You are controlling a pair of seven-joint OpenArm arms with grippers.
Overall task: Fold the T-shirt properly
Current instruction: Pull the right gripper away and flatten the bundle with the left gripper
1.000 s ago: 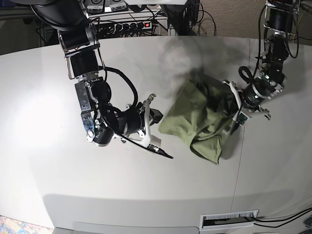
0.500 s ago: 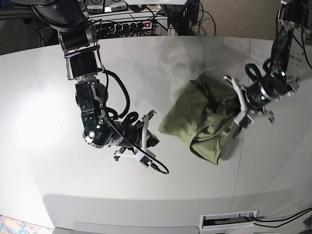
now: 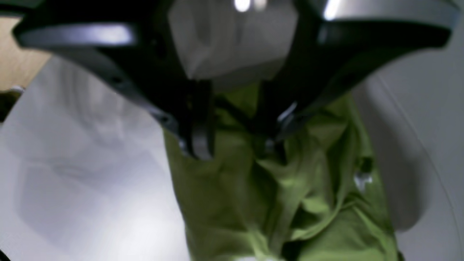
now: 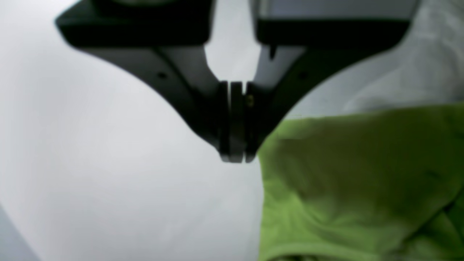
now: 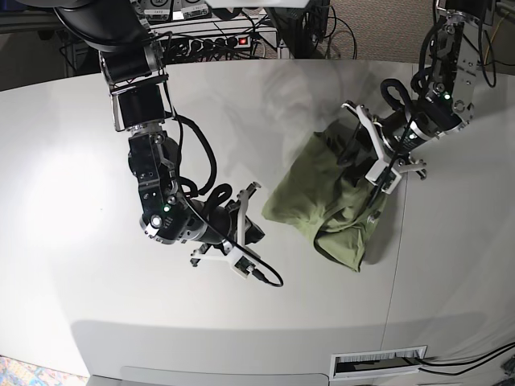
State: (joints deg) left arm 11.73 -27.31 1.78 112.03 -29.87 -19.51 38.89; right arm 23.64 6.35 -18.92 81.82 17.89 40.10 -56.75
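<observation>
Crumpled green T-shirt (image 5: 334,201) on the white table (image 5: 72,145), with 2 claws near it.

The T-shirt lies bunched and wrinkled on the table, right of centre in the base view. The left gripper (image 5: 364,146) stands over its far right edge with the fingers (image 3: 197,134) spread apart; cloth shows between and below them, but nothing is clamped, and if a tip touches the cloth I cannot tell. The right gripper (image 4: 233,145) is pressed together and empty, just beside the T-shirt's left edge.
</observation>
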